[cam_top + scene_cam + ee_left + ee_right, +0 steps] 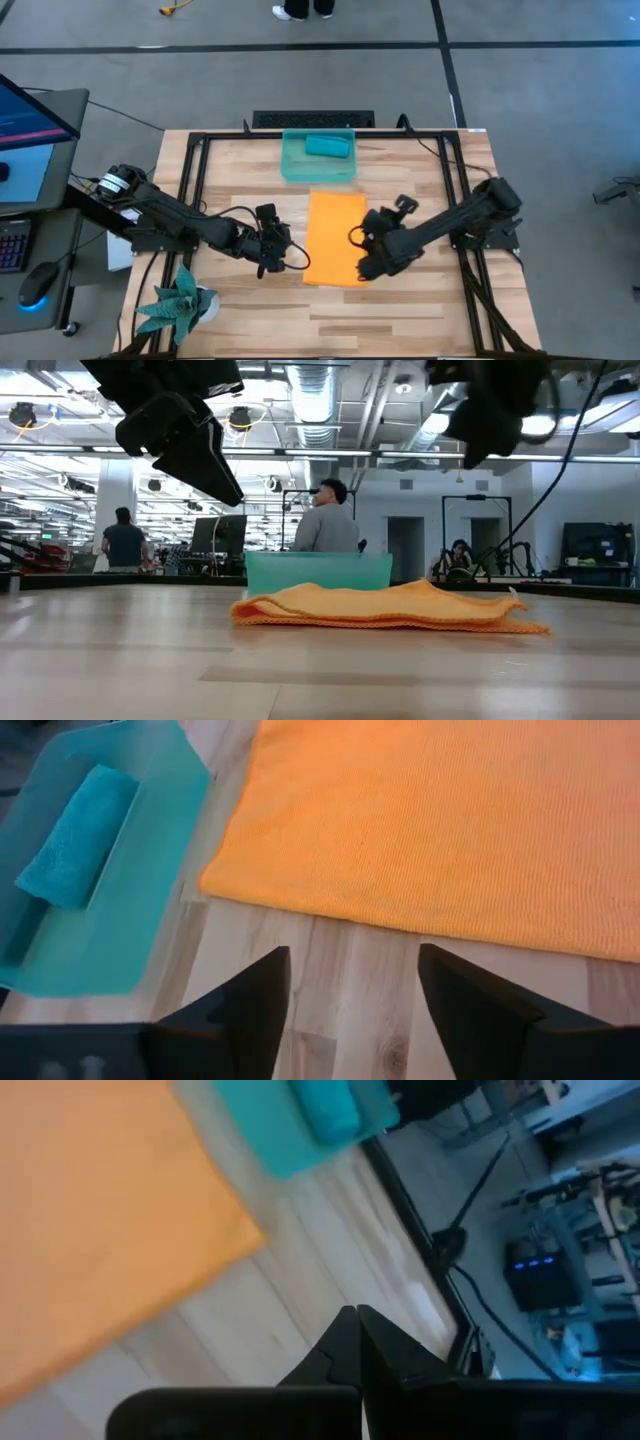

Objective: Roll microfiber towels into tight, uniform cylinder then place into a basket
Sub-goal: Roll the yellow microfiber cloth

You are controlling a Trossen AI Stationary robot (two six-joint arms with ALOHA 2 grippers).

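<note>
The orange microfiber towel [336,238] [385,606] [450,820] [90,1220] lies spread on the middle of the wooden table. At the far edge stands the translucent teal basket [296,165] [150,890] [262,1140]. A rolled teal towel [327,146] [78,835] lies on the basket's floor. My left gripper [278,250] [225,485] [352,960] hangs open above bare wood, just left of the orange towel's near left part. My right gripper [398,208] [485,450] [357,1315] is shut and raised off the table beside the towel's right edge. It holds nothing.
A green spiky plant [180,300] stands at the near left corner. A black metal frame [190,200] runs around the tabletop. A monitor and keyboard [20,150] stand off the table's left side. People [328,520] are in the room beyond the far edge.
</note>
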